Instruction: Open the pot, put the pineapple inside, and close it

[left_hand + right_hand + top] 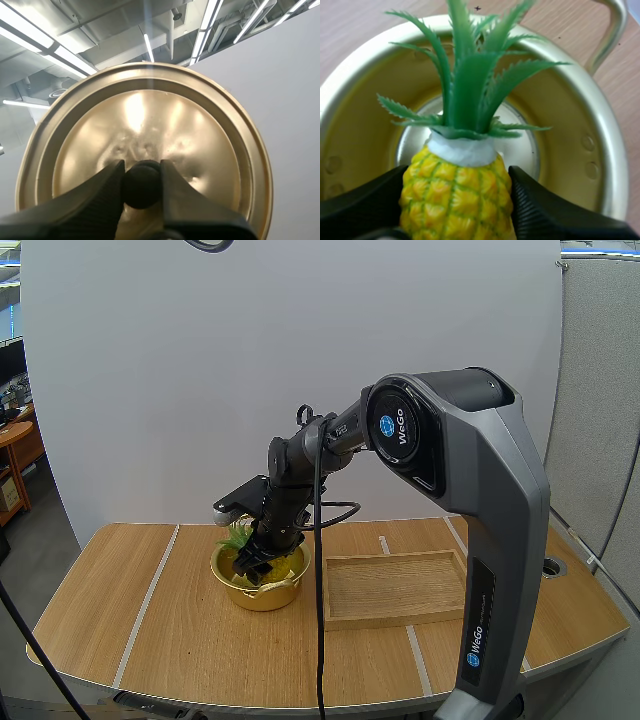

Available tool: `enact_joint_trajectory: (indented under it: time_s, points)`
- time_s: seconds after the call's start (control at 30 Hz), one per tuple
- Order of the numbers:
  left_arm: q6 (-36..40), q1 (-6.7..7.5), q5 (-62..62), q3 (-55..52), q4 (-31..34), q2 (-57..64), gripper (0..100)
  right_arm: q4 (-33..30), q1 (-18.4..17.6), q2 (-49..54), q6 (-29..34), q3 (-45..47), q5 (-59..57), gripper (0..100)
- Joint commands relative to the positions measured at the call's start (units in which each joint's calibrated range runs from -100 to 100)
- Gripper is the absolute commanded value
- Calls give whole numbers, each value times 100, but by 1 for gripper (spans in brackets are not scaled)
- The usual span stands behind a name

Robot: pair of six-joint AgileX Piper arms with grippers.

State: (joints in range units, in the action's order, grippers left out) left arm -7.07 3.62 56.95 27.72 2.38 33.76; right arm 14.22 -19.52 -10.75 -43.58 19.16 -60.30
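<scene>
Right fingers [545, 210] pinch the pineapple [457, 185] by its yellow body, one finger on each side, with the leaf crown pointing out past the fingertips. Just beyond them is the open pot [570, 150]. The crown lies over its bare floor, roughly centred between the walls, and a pot handle [612, 35] sits past the far rim. The high view puts these fingers at the pot's mouth on the worktop [180, 620], with the wooden tray [395, 587] just beside the pot. Can't tell if the fruit touches the floor.

Step in hand, as I read it: placing.
- Lower it until the body is well under the rim.
- Spread the fingers only a little, since the walls are near on both sides.
- Pull straight back along the approach so the leaves don't snag.
- The fruit is long, so expect it to lean on a wall. The crown may foul the lid.

Left fingers [100, 200] pinch the black knob [141, 187] of the lid [150, 110], gold top facing them, lifted off the pot. Hold it clear until the right arm is out.
</scene>
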Motion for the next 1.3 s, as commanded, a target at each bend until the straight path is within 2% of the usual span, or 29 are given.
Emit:
enact_joint_trajectory:
  time_s: [0.0,0.03,0.1,0.43,0.83,1.27]
  points:
    - [29,-12,-252,42,13,37,0,179,-5,41,-110,-28,-130,36]
    - [29,-12,-252,42,13,37,0,217,-5,54,-110,-28,-146,62]
    - [29,-12,-252,42,13,37,0,245,-5,54,-120,-28,-187,100]
    - [29,-12,-252,42,13,37,0,245,-5,499,-103,-28,-233,100]
    - [29,-12,-252,42,13,37,0,230,-5,2530,-21,-28,-1255,100]
    - [29,-12,-252,42,13,37,0,-407,-5,4724,564,30,-2728,100]
